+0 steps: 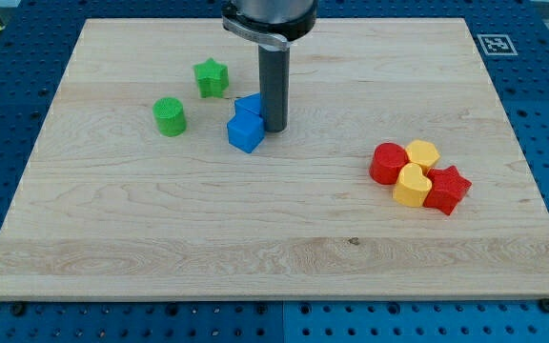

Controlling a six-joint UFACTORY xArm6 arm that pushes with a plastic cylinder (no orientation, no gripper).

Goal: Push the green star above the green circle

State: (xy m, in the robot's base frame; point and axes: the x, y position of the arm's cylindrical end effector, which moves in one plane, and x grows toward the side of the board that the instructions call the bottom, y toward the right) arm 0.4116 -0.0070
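Wooden board (284,238): green star (212,77) up-right of green circle (170,116).

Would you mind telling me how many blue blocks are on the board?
2: one blue block sits left of my tip, and another blue block lies just behind it, partly hidden by the rod; none elsewhere.

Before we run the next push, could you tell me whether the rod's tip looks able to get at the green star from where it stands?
Probably yes. My tip stands right of the two blue blocks, which lie between it and the green star; bare board above them seems to leave a way round.
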